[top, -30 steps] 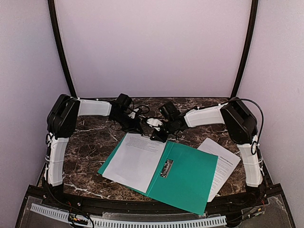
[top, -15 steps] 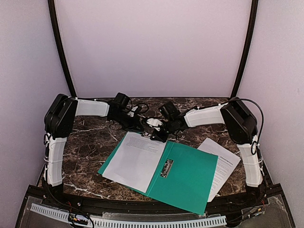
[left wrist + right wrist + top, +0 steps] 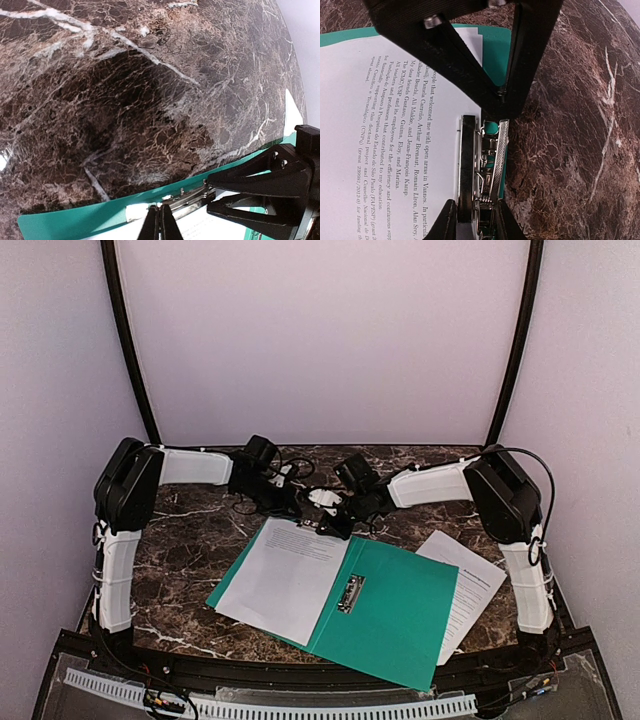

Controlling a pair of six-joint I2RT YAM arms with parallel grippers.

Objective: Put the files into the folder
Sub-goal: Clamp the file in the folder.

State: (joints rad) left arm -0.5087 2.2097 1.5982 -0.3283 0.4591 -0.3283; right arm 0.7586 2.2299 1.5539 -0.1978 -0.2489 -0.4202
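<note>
Moved since a second ago: very little. The left arm's upper link has shifted slightly, while the folder and both sheets lie as before.
Count: one folder, two files, two metal clips, two arms with one hand each.
Folder: the folder is teal-green and lies open and flat on the marble bench, with both halves spread.
Files: both are white sheets with small black print.
First sheet: the first sheet lies on the folder's left half. Its far edge is near the folder's far edge, with green showing around it.
Second sheet: the second sheet lies on the bench at the folder's right side, partly tucked under the folder's right half and not inside it.
Centre clip: the centre clip sits on the folder's right half, just beside the middle fold.
Edge clip: the edge clip is a black bar with a metal lever at the folder's far edge, at the middle of the first sheet's far edge.
Left hand: the left hand is closed, its fingers pressed together with nothing between them. It sits over the folder's far edge, just beside the edge clip.
Right hand: the right hand is narrow — its fingers sit on either side of the edge clip and pinch it at the folder's far edge.
Hands: they are close together, both at the folder's far edge.
</note>
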